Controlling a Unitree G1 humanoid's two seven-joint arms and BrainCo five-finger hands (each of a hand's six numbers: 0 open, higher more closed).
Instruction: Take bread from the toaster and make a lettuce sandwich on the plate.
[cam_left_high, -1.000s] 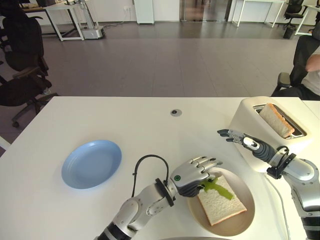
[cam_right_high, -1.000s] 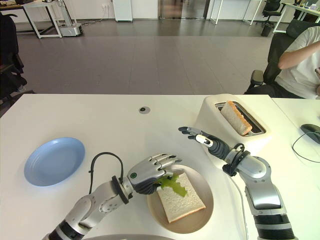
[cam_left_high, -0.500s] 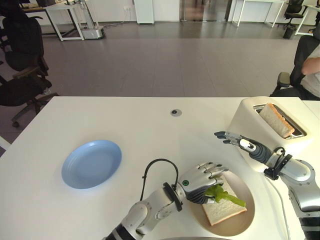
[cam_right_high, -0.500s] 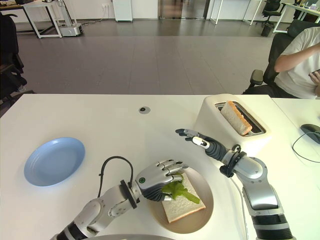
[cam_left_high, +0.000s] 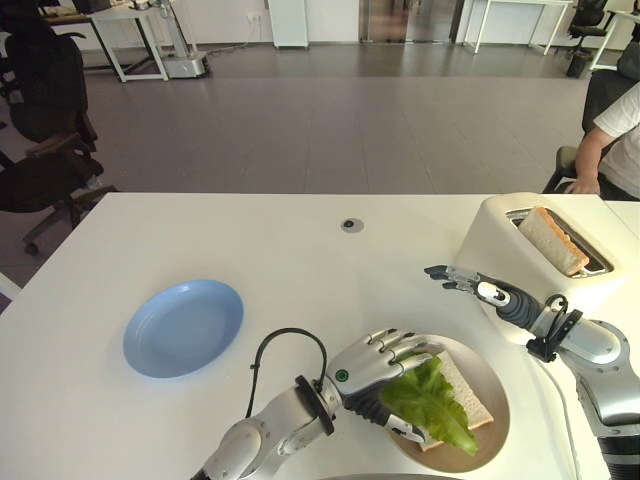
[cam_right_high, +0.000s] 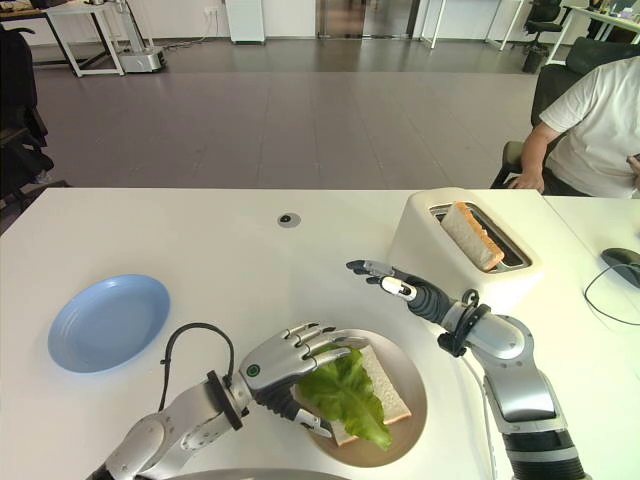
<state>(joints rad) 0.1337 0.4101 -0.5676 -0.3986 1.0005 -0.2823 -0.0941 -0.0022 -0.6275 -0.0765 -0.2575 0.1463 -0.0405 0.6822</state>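
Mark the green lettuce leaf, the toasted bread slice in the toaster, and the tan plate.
green lettuce leaf (cam_left_high: 430, 400): left eye view, leaf's middle.
toasted bread slice (cam_left_high: 552, 240): left eye view, its face.
tan plate (cam_left_high: 485, 445): left eye view, bare lower-right rim.

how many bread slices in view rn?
2. One slice stands in the toaster slot. The other slice lies on the tan plate, partly covered by the lettuce next to the left robot hand. Any deeper in the toaster would be hidden.
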